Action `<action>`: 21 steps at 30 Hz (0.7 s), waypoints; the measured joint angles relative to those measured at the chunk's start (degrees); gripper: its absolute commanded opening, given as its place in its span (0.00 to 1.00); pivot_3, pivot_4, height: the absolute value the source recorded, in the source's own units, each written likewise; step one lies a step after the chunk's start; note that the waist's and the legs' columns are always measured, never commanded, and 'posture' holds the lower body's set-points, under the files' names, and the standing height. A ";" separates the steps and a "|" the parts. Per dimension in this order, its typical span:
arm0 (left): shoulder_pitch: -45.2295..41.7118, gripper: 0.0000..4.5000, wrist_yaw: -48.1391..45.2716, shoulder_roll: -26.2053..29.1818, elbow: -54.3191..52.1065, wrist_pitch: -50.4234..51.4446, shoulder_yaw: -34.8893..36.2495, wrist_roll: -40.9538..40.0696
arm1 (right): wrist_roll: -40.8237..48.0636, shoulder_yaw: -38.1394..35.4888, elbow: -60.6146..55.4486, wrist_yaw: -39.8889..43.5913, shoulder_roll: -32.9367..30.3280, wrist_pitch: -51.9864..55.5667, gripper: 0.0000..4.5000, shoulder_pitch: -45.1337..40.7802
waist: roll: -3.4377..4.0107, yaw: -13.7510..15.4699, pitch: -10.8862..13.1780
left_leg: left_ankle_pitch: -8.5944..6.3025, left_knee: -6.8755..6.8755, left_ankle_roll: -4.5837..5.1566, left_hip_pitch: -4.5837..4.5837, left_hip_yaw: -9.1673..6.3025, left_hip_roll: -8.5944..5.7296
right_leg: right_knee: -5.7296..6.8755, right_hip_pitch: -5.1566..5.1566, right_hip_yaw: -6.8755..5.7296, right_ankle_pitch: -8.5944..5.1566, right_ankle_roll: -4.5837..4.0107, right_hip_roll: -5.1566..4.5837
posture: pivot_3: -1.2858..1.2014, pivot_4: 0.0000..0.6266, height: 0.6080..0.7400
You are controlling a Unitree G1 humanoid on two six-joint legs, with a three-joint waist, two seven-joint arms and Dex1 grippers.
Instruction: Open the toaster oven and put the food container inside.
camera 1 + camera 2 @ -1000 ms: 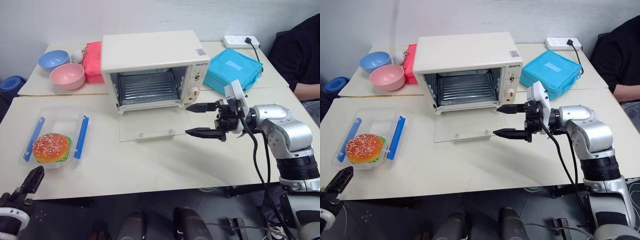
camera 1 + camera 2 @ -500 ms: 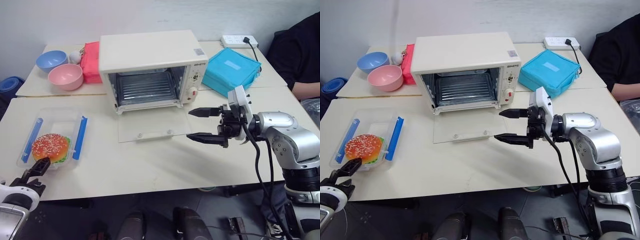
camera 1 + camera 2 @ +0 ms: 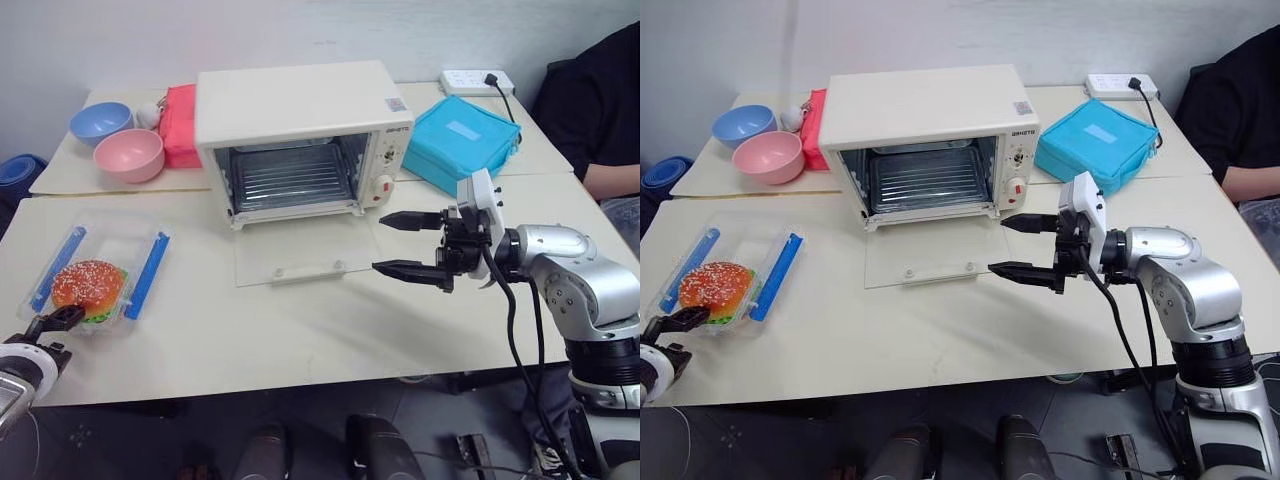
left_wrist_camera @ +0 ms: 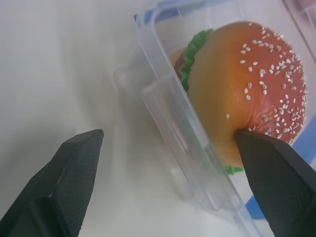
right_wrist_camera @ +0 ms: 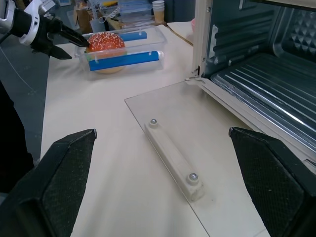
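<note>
Item, toaster oven (image 3: 300,130): cream-white box standing on the bench (image 3: 300,330), its glass door (image 3: 300,250) folded flat onto the bench top with the white bar handle (image 5: 170,160) uppermost, wire rack visible in the open cavity; it lies just beyond the right pincer, door panel directly ahead of the fingertips. Item, food container (image 3: 95,275): clear plastic box with two blue side clips, sesame-bun burger (image 4: 247,94) at its near end, resting on the bench at the tips of the left pincer and well apart from the oven. Item, left pincer (image 3: 58,320): jaws spread wide, holding nothing; one finger sits against the near end of the container by the bun, the other over bare bench outside the container wall. Item, right pincer (image 3: 405,243): jaws wide apart, empty, held level above the bench beside the door's edge. Sundry, to either side of the oven: pink bowl (image 3: 127,153), blue bowl (image 3: 103,122), red pouch (image 3: 180,123), turquoise bag (image 3: 465,140), white power strip (image 3: 478,80). A person's dark sleeve (image 3: 600,110) at the bench's far side from the left pincer.
</note>
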 measured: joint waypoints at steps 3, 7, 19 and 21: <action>1.00 1.00 0.23 -1.72 -0.69 -1.04 1.14 -0.01 | 0.04 0.00 -0.05 -0.09 0.01 0.00 1.00 0.13 | 0.00 0.00 0.00 | 0.01 -0.18 -0.11 0.09 -0.01 0.04 | 0.00 -0.01 -0.04 -0.05 -0.09 0.02 | 0.52 0.24 1.00; 3.06 1.00 2.47 -4.95 -4.15 -3.48 1.57 -0.06 | 0.20 -0.04 -0.07 -0.02 0.01 0.00 1.00 0.21 | 0.00 -0.12 0.00 | -0.02 -0.18 -0.11 0.10 0.03 0.06 | -0.02 0.00 -0.03 -0.06 -0.09 0.02 | 0.52 0.24 1.00; -1.86 1.00 3.35 -0.84 0.04 -3.98 1.51 1.01 | 0.46 -0.04 -0.07 0.19 0.05 -0.91 1.00 0.12 | 0.00 -0.08 0.00 | 0.08 -0.17 -0.17 0.12 0.04 0.09 | -0.02 0.03 -0.16 -0.17 -0.29 0.01 | 0.52 0.24 1.00; -1.15 1.00 4.12 -0.81 1.20 -3.41 1.50 1.15 | 0.46 -0.04 -0.07 0.05 0.06 -1.02 1.00 0.15 | 0.00 -0.18 0.00 | 0.04 -0.21 -0.19 0.12 0.04 0.11 | -0.02 0.00 -0.17 -0.13 -0.23 0.01 | 0.52 0.24 1.00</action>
